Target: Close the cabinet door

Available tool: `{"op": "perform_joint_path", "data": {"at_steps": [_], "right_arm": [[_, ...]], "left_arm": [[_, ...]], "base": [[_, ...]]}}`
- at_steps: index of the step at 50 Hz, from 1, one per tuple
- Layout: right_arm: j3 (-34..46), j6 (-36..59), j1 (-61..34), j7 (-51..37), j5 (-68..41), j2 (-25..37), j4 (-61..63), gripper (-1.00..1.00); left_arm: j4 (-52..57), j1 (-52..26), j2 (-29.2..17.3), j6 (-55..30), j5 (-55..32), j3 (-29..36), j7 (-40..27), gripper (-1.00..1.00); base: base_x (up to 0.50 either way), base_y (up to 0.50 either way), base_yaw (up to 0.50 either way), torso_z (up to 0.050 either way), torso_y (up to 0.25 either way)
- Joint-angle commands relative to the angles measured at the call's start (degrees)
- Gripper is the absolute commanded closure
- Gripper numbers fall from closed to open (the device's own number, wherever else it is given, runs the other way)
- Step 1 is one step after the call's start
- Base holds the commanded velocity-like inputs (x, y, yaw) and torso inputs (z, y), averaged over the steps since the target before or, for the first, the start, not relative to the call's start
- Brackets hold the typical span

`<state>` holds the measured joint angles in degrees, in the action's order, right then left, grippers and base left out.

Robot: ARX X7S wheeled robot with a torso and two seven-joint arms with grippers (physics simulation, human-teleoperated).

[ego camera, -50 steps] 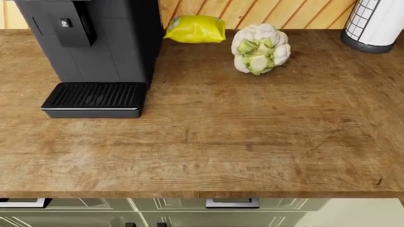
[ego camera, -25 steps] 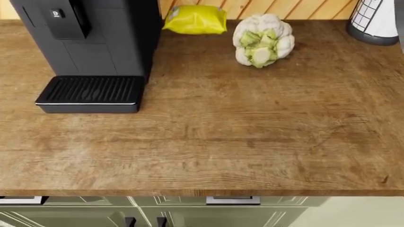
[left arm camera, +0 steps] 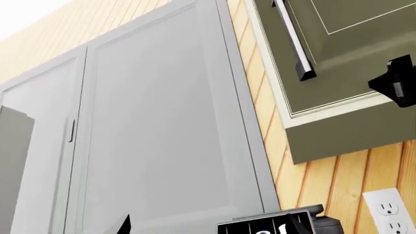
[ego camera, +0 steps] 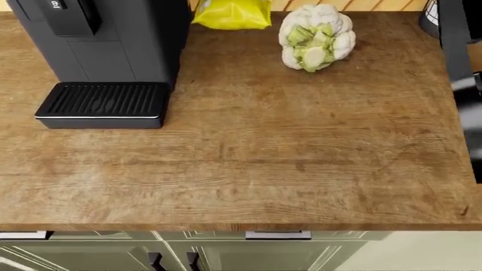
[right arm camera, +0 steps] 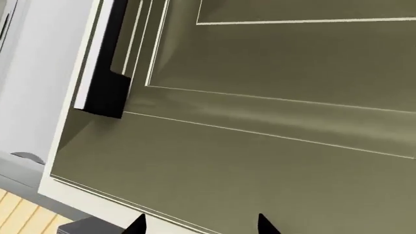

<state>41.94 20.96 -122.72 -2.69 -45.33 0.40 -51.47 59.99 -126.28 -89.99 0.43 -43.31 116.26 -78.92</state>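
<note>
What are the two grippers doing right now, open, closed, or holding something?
Left gripper: open; both fingertips show, apart.
Right gripper: open, holding nothing, near the cabinet door.

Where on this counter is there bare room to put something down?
The wooden counter is bare from its front edge back to the coffee machine's drip tray and the cauliflower. The back edge is crowded: coffee machine, yellow bag, cauliflower.

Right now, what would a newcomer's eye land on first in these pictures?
Probably the pale cauliflower at the back of the wooden counter, beside a bright yellow bag. Next, the black coffee machine on the counter's left. Up close, the right wrist view is filled by an olive cabinet door.
</note>
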Motion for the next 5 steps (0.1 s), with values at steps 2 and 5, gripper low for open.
{"op": "perform_joint_path", "data": {"at_steps": [2,5], "right_arm": [[-16.1,3.0,4.9,-2.3,20.9,0.5,-23.5,-1.00],[-19.8,3.0,4.5,-1.2,24.8,0.1,-23.5,-1.00]], "left_arm": [[0.0,1.4,0.0,1.1,1.6,-0.6,-1.0,-1.00],[0.0,1.7,0.0,2.2,2.6,-0.8,-1.7,-1.00]], "base": [[0.00,0.00,0.00,0.022,-0.032],[0.00,0.00,0.00,0.000,0.000]]}}
